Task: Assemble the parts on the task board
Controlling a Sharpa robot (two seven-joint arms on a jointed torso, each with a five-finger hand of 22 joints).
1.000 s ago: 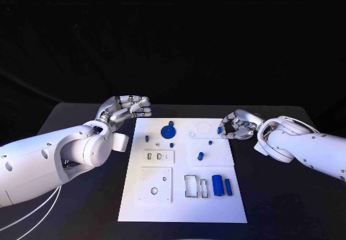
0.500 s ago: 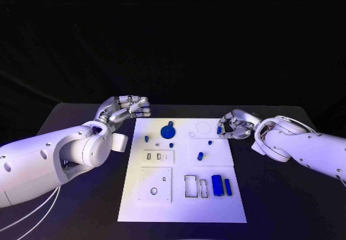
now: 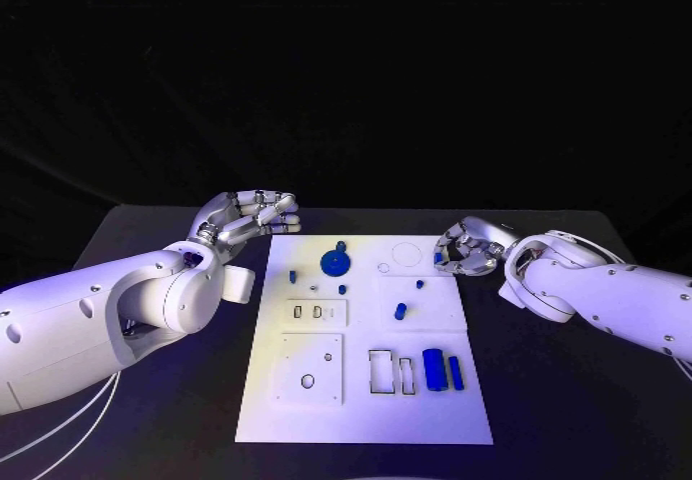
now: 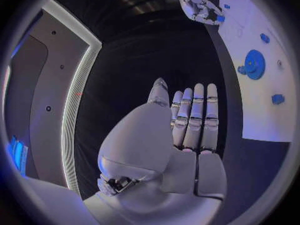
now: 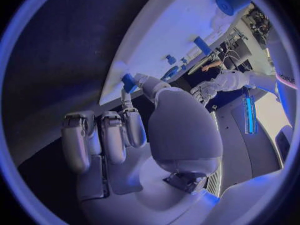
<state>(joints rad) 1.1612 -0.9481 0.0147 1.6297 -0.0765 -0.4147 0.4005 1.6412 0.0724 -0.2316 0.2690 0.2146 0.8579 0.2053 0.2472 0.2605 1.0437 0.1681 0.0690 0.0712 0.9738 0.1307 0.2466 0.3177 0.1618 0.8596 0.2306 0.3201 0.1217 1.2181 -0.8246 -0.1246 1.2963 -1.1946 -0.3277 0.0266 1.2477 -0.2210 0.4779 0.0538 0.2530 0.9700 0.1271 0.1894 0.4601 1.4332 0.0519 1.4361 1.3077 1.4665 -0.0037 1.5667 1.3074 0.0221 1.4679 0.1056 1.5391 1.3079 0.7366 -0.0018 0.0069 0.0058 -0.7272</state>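
— What do you get from the head view?
— Task board at centre, no writing legible. Your left hand hovers upper left, fingers nearly straight, holding nothing. Right hand pinches a small blue part at the board's right edge.

— Left wrist view?
— Fingers straight, together; gear at right.

— Right wrist?
— Fingertips seem clamped on the part; thumb hides the contact.
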